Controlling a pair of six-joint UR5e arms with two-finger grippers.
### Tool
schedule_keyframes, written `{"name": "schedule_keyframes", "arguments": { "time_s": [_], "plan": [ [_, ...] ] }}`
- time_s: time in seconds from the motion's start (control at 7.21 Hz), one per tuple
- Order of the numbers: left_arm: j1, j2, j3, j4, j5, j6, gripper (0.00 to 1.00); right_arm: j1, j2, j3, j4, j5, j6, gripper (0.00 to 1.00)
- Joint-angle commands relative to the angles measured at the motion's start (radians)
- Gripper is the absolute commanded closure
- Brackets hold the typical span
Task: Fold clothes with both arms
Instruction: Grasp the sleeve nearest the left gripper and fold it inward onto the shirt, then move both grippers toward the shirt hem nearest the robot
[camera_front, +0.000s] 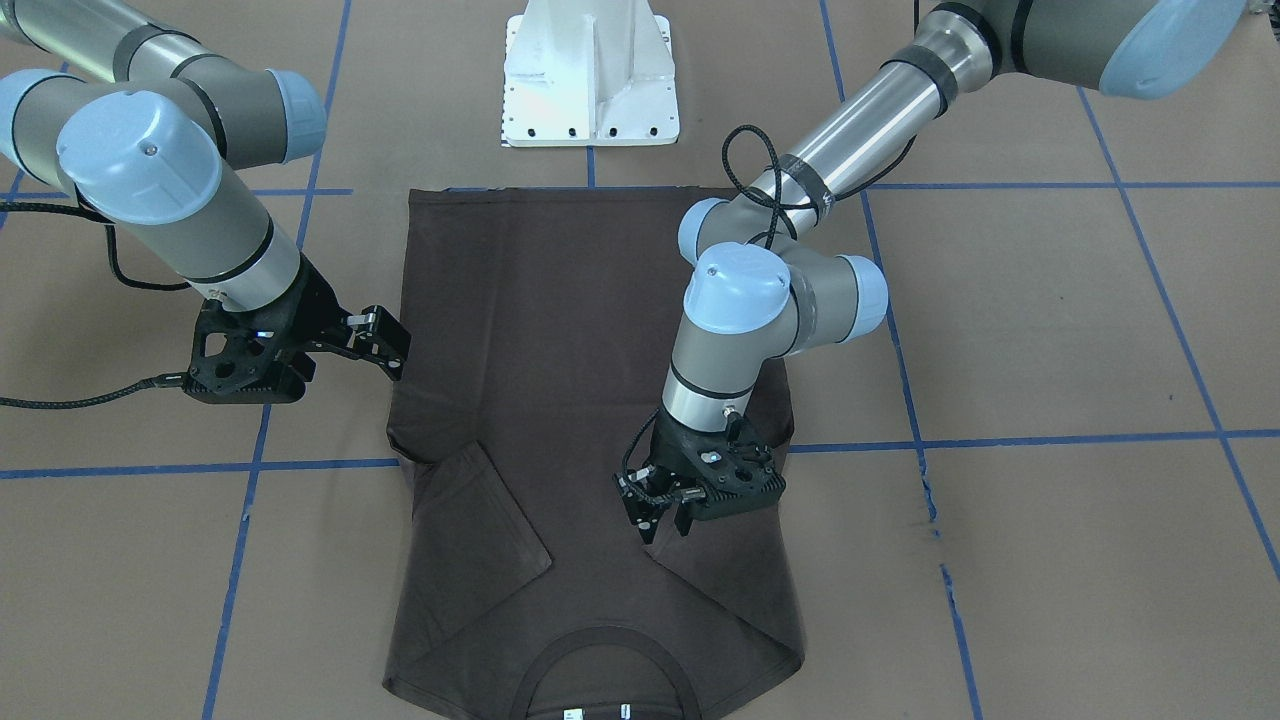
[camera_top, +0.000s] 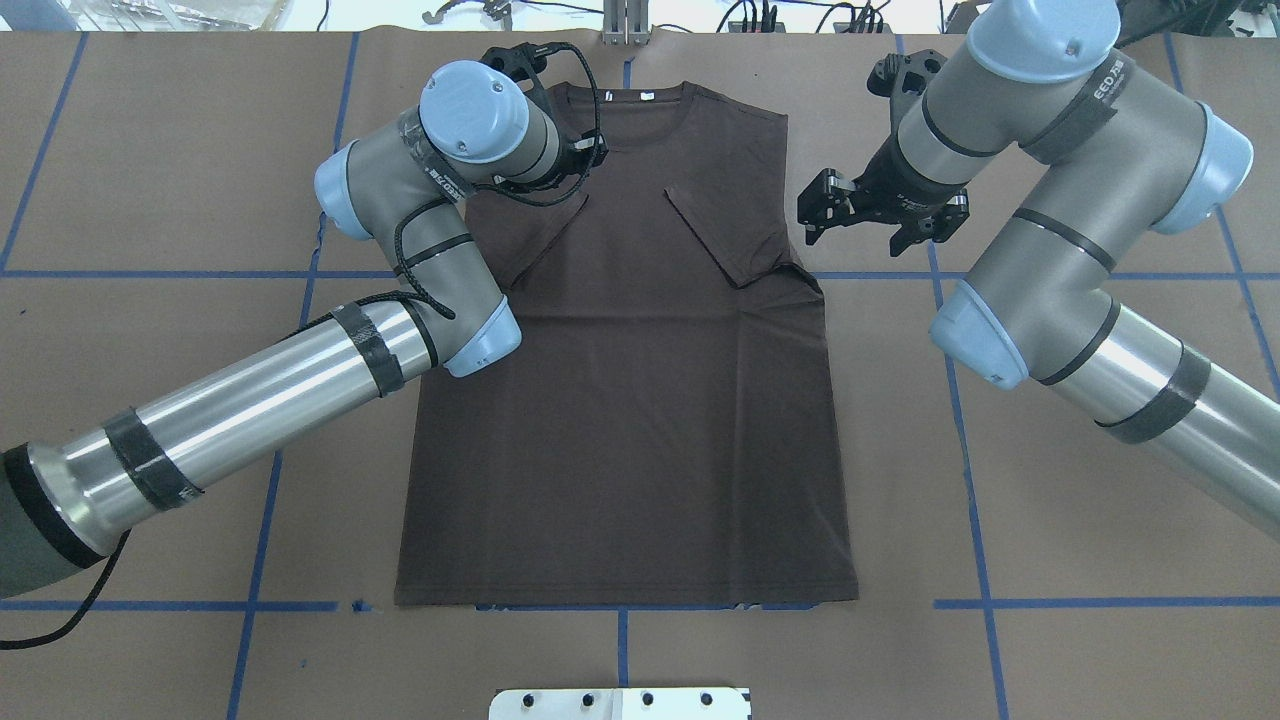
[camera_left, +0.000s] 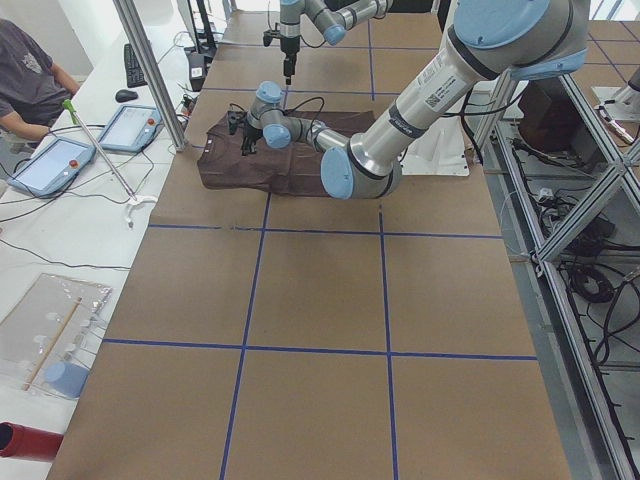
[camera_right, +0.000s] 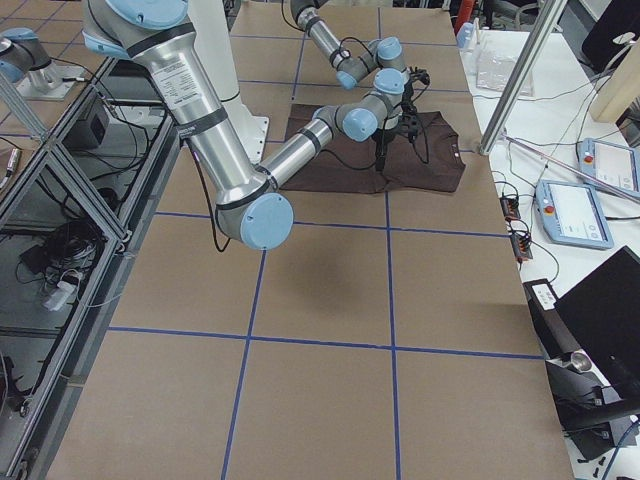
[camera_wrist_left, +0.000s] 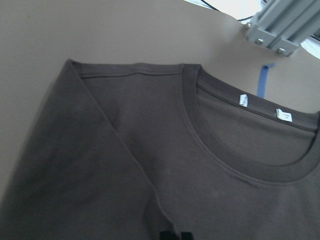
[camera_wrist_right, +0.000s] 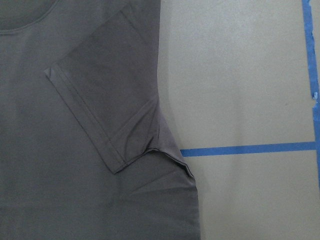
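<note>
Risking snagging the folded sleeve (camera_front: 740, 565) when lifting the left tool (camera_front: 660, 515), finger spacing untellable, low over the shirt (camera_top: 630, 420); right tool (camera_top: 870, 222) spread wide, clear beside.

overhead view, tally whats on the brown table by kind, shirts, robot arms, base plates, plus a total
Dark brown short-sleeved T-shirt: 1
Grey metal robot arms with light blue joint caps, left and right: 2
White metal pedestal base, only its edge in view: 1
Total: 4
</note>
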Motion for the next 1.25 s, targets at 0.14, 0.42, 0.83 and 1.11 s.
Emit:
{"name": "schedule_keyframes", "arguments": {
  "time_s": [0.14,0.42,0.83,1.11],
  "plan": [
    [0.004,0.226,-0.382,0.149,-0.128,0.014,0.0,-0.066,-0.155,0.068,0.201,-0.046,0.122,0.0],
    [0.04,0.367,-0.682,0.384,-0.128,0.172,0.0,-0.201,-0.291,0.181,0.29,-0.181,0.27,0.0],
    [0.041,0.501,-0.883,0.397,-0.125,0.177,0.0,-0.468,-0.446,0.308,0.291,-0.382,0.482,0.0],
    [0.041,0.496,-0.906,0.397,-0.123,0.177,0.0,-0.53,-0.448,0.303,0.285,-0.406,0.516,0.0]
  ]
}}
